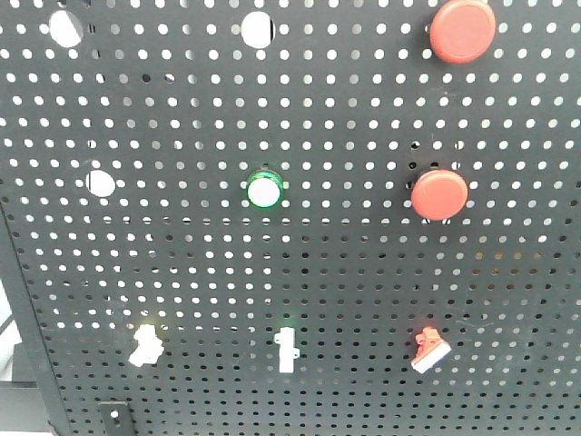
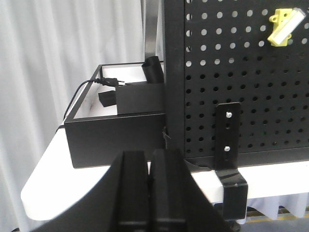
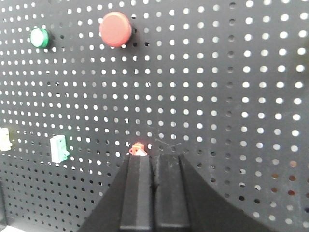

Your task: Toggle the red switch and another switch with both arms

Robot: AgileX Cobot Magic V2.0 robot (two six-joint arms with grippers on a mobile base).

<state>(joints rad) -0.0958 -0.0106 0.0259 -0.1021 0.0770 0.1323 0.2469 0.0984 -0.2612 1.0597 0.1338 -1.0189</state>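
Red switch (image 3: 138, 149) peeks out just above your right gripper (image 3: 154, 191), whose fingers are pressed together on nothing. Your left gripper (image 2: 150, 193) is closed too, empty, with the yellow switch (image 2: 285, 26) well off at its 2 o'clock.

Two red push buttons (image 1: 462, 31) and a green-ringed button (image 1: 264, 190) on the pegboard (image 1: 345, 254).

Background. A black perforated panel (image 1: 300, 263) fills the front view, bright light showing through its holes. In the left wrist view the panel stands upright on a white tabletop (image 2: 43, 174), fixed by a black bracket (image 2: 228, 145). A black open-topped box (image 2: 116, 135) sits beside the panel's edge, a black cable (image 2: 79, 92) leading into it. Pale pleated curtains (image 2: 53, 58) hang behind.
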